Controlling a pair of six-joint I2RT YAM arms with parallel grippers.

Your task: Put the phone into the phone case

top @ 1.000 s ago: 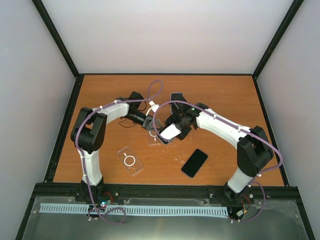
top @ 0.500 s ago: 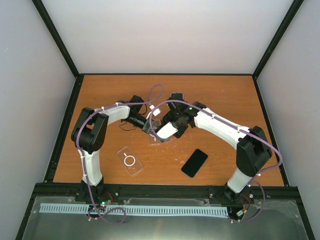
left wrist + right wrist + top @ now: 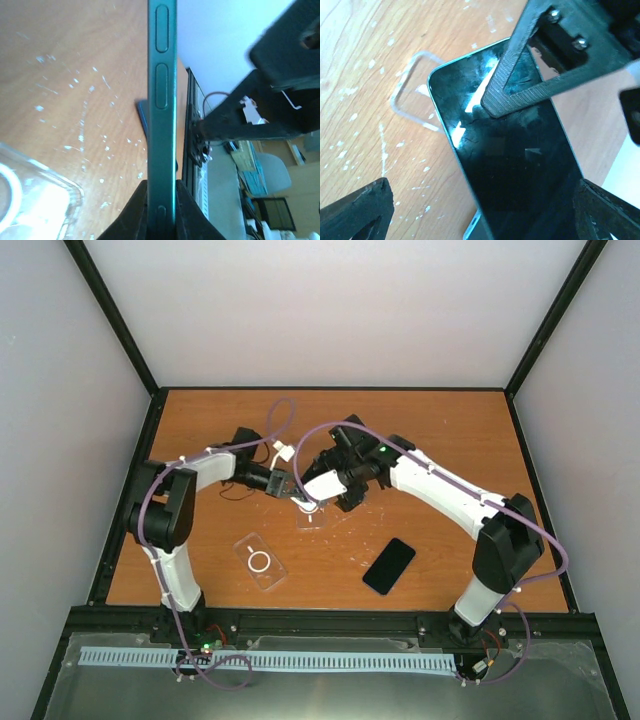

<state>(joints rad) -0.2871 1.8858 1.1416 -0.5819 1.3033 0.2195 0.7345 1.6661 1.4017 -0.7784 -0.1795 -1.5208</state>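
A teal-edged phone [image 3: 322, 483] with a black screen [image 3: 520, 160] is held on edge above the table centre. My left gripper [image 3: 288, 487] is shut on its front and back, and one left finger [image 3: 520, 85] lies across the screen. My right gripper [image 3: 345, 478] is open, its two fingers wide apart on either side of the phone without touching it. A clear phone case [image 3: 318, 518] lies flat on the table just under the phone. It also shows in the right wrist view [image 3: 407, 95] and in the left wrist view [image 3: 30, 200].
A second clear case with a white ring [image 3: 259, 561] lies at front left. A black phone [image 3: 389, 566] lies flat at front right. The orange table [image 3: 450, 430] has black frame rails on its edges. Purple cables loop over both arms.
Both grippers and the phone have shifted left and a little toward the back. The phone now sits further off the clear case's centre. The left arm's elbow has swung left.
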